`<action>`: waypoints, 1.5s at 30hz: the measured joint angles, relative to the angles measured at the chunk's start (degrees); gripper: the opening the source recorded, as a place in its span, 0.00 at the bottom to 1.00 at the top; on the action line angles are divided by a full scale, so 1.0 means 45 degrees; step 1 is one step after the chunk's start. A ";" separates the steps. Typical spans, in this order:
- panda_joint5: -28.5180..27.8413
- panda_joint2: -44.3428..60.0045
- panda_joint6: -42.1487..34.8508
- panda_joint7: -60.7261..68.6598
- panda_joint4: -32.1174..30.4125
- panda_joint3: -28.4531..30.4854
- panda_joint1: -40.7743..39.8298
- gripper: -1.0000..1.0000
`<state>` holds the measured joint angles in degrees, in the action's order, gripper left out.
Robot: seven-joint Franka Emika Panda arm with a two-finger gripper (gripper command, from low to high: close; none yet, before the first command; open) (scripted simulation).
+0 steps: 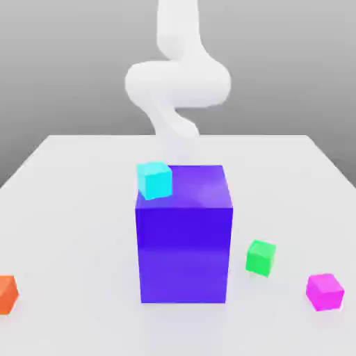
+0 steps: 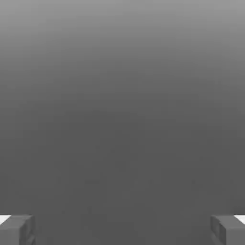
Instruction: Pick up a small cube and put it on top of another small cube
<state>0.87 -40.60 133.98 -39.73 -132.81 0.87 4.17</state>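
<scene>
The small magenta cube (image 1: pixel 325 291) rests on the white table near the front, at the exterior view's right. The bright green cube (image 1: pixel 261 257) sits a little to its left and further back, apart from it. My white arm (image 1: pixel 177 83) curls down behind the big blue-violet block, well away from both cubes. In the hand view my gripper (image 2: pixel 122 230) is open, one grey fingertip (image 2: pixel 16 229) at each side with nothing between them and only plain grey beyond.
A tall blue-violet block (image 1: pixel 184 243) stands mid-table between the arm and the front edge. A cyan cube (image 1: pixel 154 179) sits at its top left corner. An orange cube (image 1: pixel 5 294) lies at the far left. The white table (image 1: pixel 69 208) spreads wide around them.
</scene>
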 joint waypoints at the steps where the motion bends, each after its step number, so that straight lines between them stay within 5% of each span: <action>1: 0.0091 0.0503 0.0211 0.0591 -0.0098 0.0072 0.0388 0.50; 17: 0.1223 0.7937 0.3322 0.9163 -0.1553 -0.0419 0.4798 0.50; 30: -0.1038 1.3864 0.6598 1.1894 -0.2014 -0.0814 0.6580 0.50; 31: -0.1084 1.4255 0.6907 1.1861 -0.1939 -0.0759 0.6628 0.00; 38: -0.1117 1.4316 0.6929 1.1840 -0.1928 -0.0752 0.6634 0.00; 45: -0.0612 1.1420 0.5079 1.3034 -0.2988 -0.1177 0.6185 0.00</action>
<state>-1.89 10.79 156.84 18.92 -146.25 -4.43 32.00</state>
